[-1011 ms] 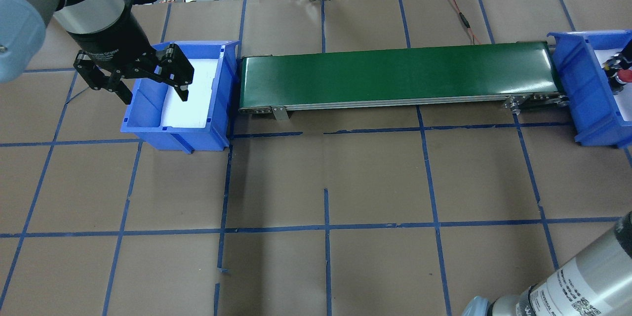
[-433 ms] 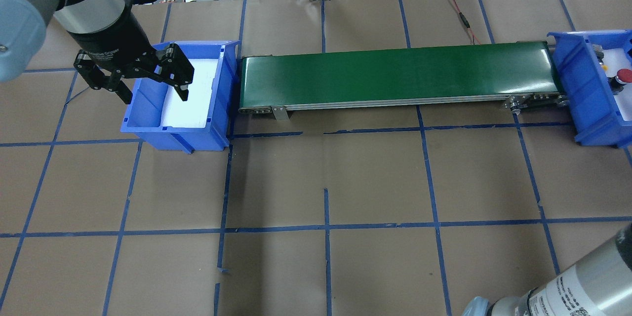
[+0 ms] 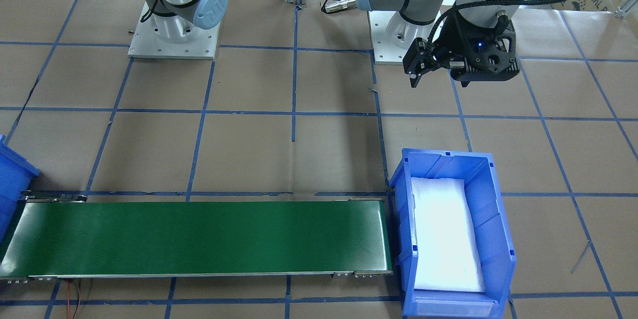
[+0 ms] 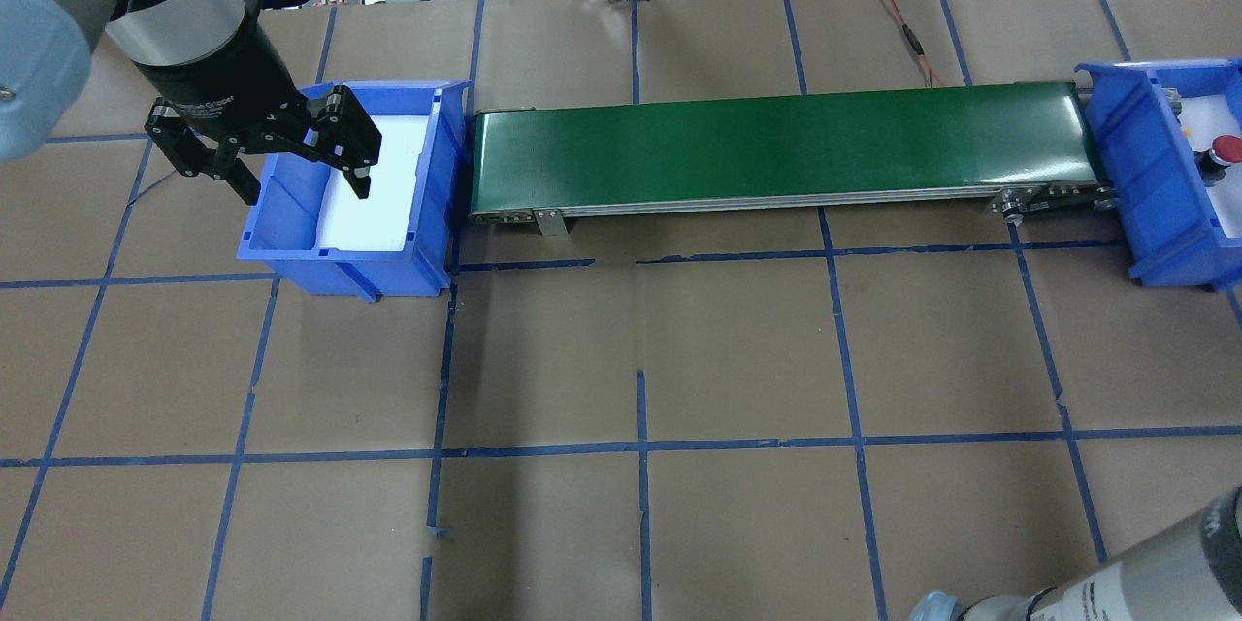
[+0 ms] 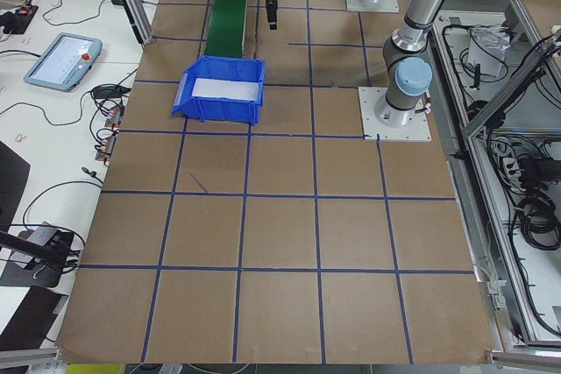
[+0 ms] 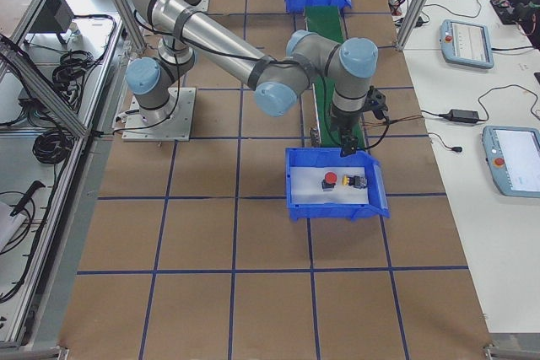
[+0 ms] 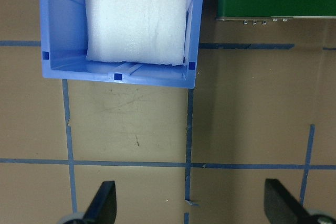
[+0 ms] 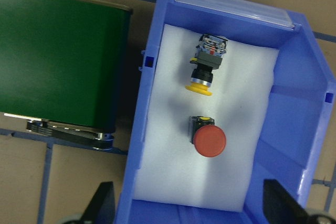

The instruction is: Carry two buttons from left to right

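Both buttons lie on white foam in the right blue bin (image 8: 294,108). The red-capped button (image 8: 209,139) sits beside the yellow-capped button (image 8: 205,66); both also show in the exterior right view as the red button (image 6: 329,180) and the yellow button (image 6: 354,181). My right gripper (image 8: 189,208) hovers above that bin, open and empty, apart from both buttons. My left gripper (image 4: 304,189) hangs open and empty over the table beside the left blue bin (image 4: 427,165), which holds only white foam. The red button (image 4: 1227,149) peeks in at the overhead view's right edge.
A green conveyor belt (image 4: 776,146) runs between the two bins. Brown paper with blue tape lines covers the table (image 4: 640,359). Cables lie along the far edge. The right arm's forearm (image 4: 1126,587) crosses the overhead view's bottom right corner.
My right gripper has lifted away from the right bin and left the overhead view. Its forearm has slid lower at bottom right. The left arm stayed still.
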Controlling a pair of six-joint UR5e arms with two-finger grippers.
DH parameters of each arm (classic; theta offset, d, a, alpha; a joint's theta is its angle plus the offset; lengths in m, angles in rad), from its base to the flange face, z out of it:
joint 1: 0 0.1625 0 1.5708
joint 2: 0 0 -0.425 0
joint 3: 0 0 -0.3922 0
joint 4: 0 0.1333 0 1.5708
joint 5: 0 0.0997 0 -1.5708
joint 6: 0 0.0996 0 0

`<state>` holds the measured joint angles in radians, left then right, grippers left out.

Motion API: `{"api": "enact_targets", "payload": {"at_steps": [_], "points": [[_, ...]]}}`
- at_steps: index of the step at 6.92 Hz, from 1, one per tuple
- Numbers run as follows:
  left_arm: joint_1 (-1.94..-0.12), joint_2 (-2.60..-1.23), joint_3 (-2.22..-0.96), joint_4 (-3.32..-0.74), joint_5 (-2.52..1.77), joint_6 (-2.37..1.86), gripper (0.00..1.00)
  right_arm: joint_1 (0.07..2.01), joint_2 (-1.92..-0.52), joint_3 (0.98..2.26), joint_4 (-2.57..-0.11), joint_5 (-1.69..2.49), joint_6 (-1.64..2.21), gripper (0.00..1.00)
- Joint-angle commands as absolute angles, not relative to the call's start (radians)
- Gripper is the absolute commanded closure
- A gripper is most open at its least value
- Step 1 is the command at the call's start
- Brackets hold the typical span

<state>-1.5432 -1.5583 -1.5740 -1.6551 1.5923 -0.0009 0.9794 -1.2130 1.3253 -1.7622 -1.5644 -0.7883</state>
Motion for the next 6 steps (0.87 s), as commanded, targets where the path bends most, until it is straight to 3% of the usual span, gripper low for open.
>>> {"api": "enact_targets", "payload": {"at_steps": [1,4,6], "points": [[-1.543,-1.559,-1.574,-1.655,1.592,-0.002,0.00,1.114,-1.349,1.328,-1.645,-1.558,-0.644,0.01],[-1.543,-1.559,-1.574,-1.654,1.592,0.002,0.00,1.266,-1.443,1.347,-1.516,-1.588,-0.299,0.01],[-1.543,-1.559,-1.574,-1.655,1.592,0.002,0.00,1.475,-1.451,1.353,-1.520,-1.606,-0.080,0.00]]}}
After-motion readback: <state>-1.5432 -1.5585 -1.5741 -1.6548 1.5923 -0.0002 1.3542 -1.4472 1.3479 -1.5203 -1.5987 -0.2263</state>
